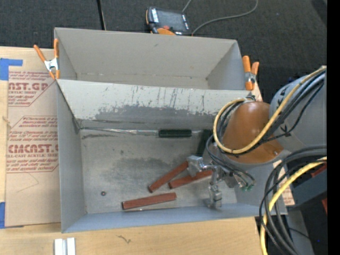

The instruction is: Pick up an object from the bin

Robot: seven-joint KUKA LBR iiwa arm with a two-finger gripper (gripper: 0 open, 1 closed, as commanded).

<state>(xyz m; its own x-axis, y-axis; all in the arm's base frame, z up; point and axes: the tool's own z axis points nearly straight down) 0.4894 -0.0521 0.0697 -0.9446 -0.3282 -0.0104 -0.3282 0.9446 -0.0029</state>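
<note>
- Where the floor of the grey metal bin meets its near right corner, the hand is seen low over the floor; whether it is wide or narrow cannot be told.
- The middle red-brown bar is found just left of the hand, slanted.
- The upper red-brown bar is laid close beside it.
- The lower red-brown bar is set nearer the front wall.
- A dark cylinder is laid along the back wall.

Only readable stuff is the red print on the cardboard sheet at the left: "CAST.GP" near its far end, cut off at the edge, then a word ending in "CAST", repeated under it, lower down. The smaller lines are too tiny to read.
</note>
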